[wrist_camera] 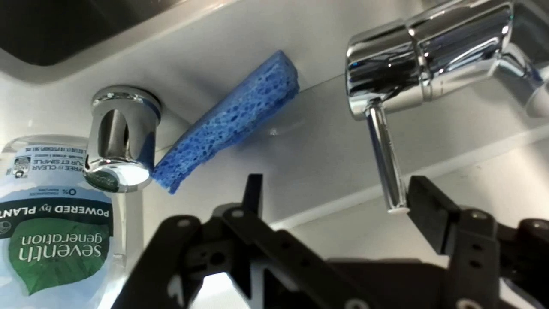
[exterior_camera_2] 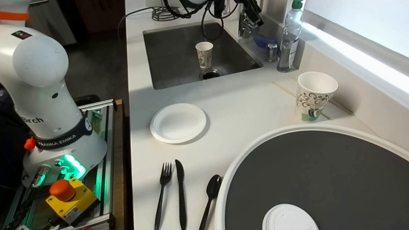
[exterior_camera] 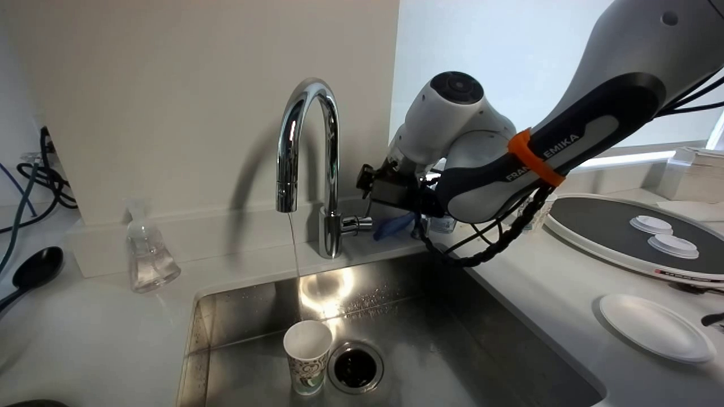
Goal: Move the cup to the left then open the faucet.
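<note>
Sink (exterior_camera: 447,356): cup (exterior_camera: 308,362) upright beside drain (exterior_camera: 355,367) | thin stream (exterior_camera: 295,254) from faucet (exterior_camera: 331,169), landing unclear | cup bottom hidden | hand (wrist_camera: 334,189): spread, lever (wrist_camera: 386,159) between fingertips (wrist_camera: 431,210)

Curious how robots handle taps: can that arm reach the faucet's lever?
Probably yes: in the wrist view, the lever appears beside one finger of the open gripper, with nothing visible between.

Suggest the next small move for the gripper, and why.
I'd probably ease the open gripper slightly toward the blue sponge, so the finger beside the tip of the lever nudges it outward. Only what looks like a thin stream leaves the faucet, suggesting it's barely open, and the cup already stands beside the drain. Whether finger and lever touch is unclear.
</note>
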